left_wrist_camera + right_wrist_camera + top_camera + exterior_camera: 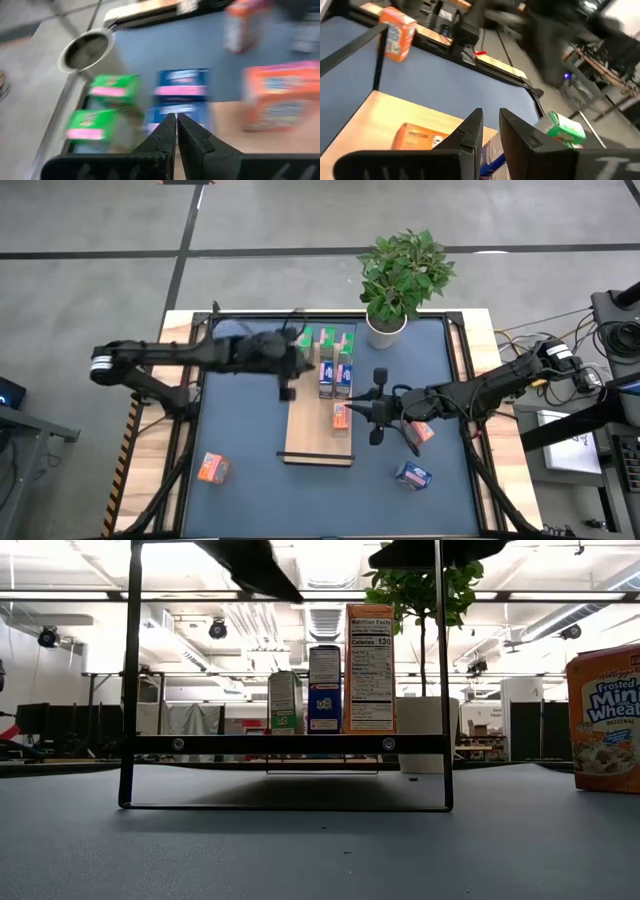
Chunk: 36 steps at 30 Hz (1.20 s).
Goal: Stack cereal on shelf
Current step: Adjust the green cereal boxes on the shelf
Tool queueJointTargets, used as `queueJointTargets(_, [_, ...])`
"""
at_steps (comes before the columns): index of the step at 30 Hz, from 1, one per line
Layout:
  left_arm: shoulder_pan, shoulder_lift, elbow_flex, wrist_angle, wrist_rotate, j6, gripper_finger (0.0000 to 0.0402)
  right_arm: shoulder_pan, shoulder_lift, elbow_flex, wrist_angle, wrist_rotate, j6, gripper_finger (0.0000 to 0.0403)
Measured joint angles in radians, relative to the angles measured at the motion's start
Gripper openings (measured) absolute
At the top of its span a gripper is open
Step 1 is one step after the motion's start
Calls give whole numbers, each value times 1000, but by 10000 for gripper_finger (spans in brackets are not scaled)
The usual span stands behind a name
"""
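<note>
- Cereal boxes sit mostly on the shelf [315, 442] already: three green ones [327, 337] at its far end, two blue ones [335, 377] next, and one orange box [341, 416] just ahead of the right fingers [471, 127].
- Three boxes lie loose on the bench [250, 430]: a second orange box [422, 432] just behind the right fingers and under that arm, a blue box [412, 475] a little nearer the front, and a third orange box [212, 468] well away from both arms.
- The right fingers stand narrowly apart with nothing between them, so the step in hand looks like fetching the next box.
- To do that well, draw back clear of the standing orange box before turning, so it is not tipped.
- Spread wider than now before coming down on a loose box, and close across its narrow faces.
- Set the box upright in line with the others, leaving bare board for the remaining two.
- The right arm reaches high across the bench towards the shelf's middle.
- The left fingers [167, 131] are pressed together and empty, and they point down over the shelf with the blue and green boxes just ahead of their tips.
</note>
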Motion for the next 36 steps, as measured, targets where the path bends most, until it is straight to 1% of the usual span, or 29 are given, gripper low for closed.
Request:
queueJointTargets(4, [-100, -99, -112, 61, -5, 0, 0, 0, 0, 0, 1, 14, 71, 54])
queueJointTargets(6, [-135, -147, -169, 79, -31, 0, 0, 0, -1, 0, 4, 19, 125, 54])
queueJointTargets(10, [-158, -230, -281, 109, -80, 4, 0, 3, -3, 0, -16, 28, 251, 54])
queueJointTargets(12, [-157, -263, -327, 136, -87, 3, 0, 6, -3, 12, -71, 29, 315, 54])
queueJointTargets(16, [-156, -307, -405, 192, -89, 25, 0, 3, -3, 80, -248, 36, 449, 54])
queueJointTargets(21, [-156, -320, -433, 230, -89, 54, 0, -42, 3, 182, -438, 106, 578, 54])
queueJointTargets(24, [-155, -317, -433, 234, -89, 84, 0, -97, 10, 223, -500, 107, 608, 54])
queueJointTargets(32, [-154, -317, -427, 237, -90, 140, 0, -282, 12, 229, -512, 106, 591, 54])
queueJointTargets(36, [-154, -314, -427, 237, -90, 140, 0, -337, 47, 227, -507, 105, 589, 49])
